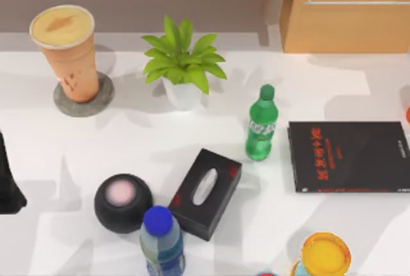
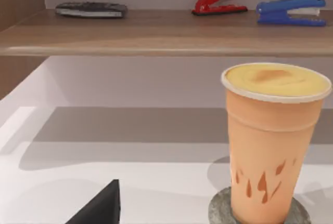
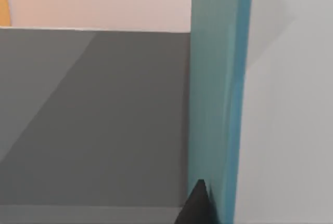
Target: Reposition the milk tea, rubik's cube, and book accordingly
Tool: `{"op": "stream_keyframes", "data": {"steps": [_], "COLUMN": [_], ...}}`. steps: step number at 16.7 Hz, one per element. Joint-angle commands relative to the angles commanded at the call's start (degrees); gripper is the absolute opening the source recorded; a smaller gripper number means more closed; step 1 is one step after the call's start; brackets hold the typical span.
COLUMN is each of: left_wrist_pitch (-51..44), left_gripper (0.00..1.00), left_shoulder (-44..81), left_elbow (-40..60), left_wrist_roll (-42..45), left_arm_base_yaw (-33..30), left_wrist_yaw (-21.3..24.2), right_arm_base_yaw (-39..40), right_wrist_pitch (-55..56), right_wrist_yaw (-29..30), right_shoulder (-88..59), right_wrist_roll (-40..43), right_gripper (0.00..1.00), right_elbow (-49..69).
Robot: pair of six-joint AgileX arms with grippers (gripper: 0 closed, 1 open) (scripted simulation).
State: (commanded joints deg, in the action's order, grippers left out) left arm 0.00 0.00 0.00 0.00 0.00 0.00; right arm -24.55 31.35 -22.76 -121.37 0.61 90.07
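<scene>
Tool state on both arms is impossible to tell; the right tool (image 3: pixel 196 203) touches the teal book (image 3: pixel 216 94), which could tip if nudged sideways.

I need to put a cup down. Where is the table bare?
Bare: the stretch between the milk tea on its coaster and the black sphere, and between plant and green bottle. Crowded: around the tissue box.

Right of the tissue box (image 1: pixel 205 193), we see the black book (image 1: pixel 349 156) cut off; beneath it, the yellow lid (image 1: pixel 326 255) too.
</scene>
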Motion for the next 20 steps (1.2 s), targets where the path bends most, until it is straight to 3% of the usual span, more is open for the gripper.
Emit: {"op": "stream_keyframes", "data": {"steps": [14,20], "left_wrist_pitch": [0.0,0.0], "left_gripper": [1.00,1.00], "left_shoulder": [0.0,0.0], "left_elbow": [0.0,0.0], "left_wrist_roll": [0.0,0.0], "left_arm_base_yaw": [0.0,0.0], "left_wrist_yaw": [0.0,0.0], "right_arm_base_yaw": [-0.4,0.6], "right_wrist_pitch": [-0.9,0.0], "right_wrist_yaw": [-0.3,7.6], "right_shoulder": [3.0,16.3], "right_wrist_roll": [-0.6,-13.5], "right_gripper": [0.00,0.00], "right_elbow": [-1.9,-12.1]}}
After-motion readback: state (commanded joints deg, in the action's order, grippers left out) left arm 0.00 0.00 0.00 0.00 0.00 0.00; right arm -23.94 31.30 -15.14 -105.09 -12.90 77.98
